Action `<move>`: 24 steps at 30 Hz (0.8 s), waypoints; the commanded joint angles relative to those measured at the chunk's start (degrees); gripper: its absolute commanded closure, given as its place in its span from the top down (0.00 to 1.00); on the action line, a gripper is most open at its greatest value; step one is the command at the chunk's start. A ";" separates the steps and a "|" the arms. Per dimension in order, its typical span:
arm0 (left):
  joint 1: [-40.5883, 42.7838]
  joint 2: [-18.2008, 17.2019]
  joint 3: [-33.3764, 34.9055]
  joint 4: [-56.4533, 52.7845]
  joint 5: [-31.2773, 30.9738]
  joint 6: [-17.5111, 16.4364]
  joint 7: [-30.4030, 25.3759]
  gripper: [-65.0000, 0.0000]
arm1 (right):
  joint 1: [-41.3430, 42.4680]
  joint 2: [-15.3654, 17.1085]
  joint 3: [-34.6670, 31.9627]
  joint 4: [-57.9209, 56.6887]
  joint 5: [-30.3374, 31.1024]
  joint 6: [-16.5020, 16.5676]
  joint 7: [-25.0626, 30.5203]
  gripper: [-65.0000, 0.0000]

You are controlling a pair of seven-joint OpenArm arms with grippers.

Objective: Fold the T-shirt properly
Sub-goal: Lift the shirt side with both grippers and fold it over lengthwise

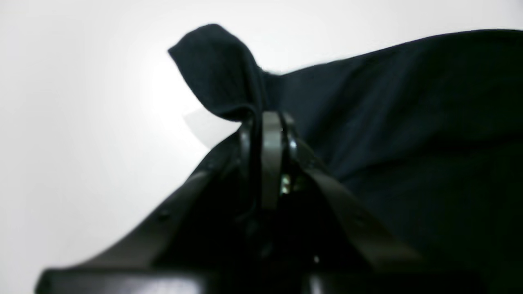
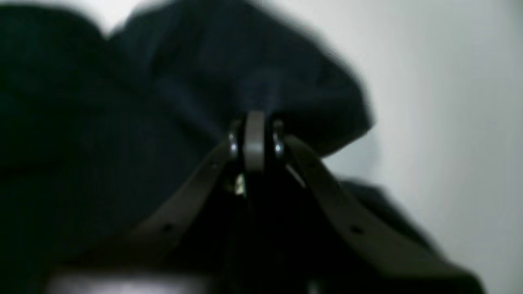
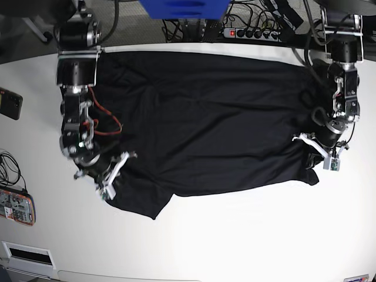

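Slippage is the main risk: the T-shirt (image 3: 205, 117) lies spread across the white tabletop (image 3: 235, 235), thin and soft, and each arm seems to have only a small pinch of its edge. If the two arms lift or travel unevenly, the cloth could pull out of one grip, or drag and bunch so that the fold lands crooked.

On the left of the base view, the right gripper (image 3: 111, 179) sits at the shirt's near corner, where a flap of fabric hangs toward the front edge. Its wrist view shows the fingers (image 2: 254, 139) pressed together with dark cloth gathered right at the tips; the picture is blurred, so I judge it to be pinching the shirt rather than merely resting on it. A weak bite here would let the loose flap fall away.

On the right of the base view, the left gripper (image 3: 322, 154) is at the shirt's opposite end. Its fingers (image 1: 271, 134) are closed tight on a fold of fabric, a small ear of cloth standing up above the tips. So little material in the grip could slide free under tension from the other arm.
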 commanded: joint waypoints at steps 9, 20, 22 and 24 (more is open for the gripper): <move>4.15 -1.11 -6.70 7.51 -0.79 -0.03 -1.65 0.00 | -4.05 0.81 4.85 8.18 0.59 -0.33 1.55 0.00; 4.15 -1.11 -7.31 9.27 -0.79 -0.03 -1.65 0.00 | -7.75 0.81 7.76 16.36 0.50 -0.33 -2.14 0.00; 4.15 -1.11 -7.31 9.27 -0.79 -0.03 -1.65 0.00 | -9.15 0.81 7.67 17.94 0.50 -0.33 -2.14 0.00; 4.23 -1.02 -7.31 9.27 -0.79 -0.03 -1.65 0.00 | -10.12 0.81 7.67 19.26 0.50 -0.33 -2.14 0.00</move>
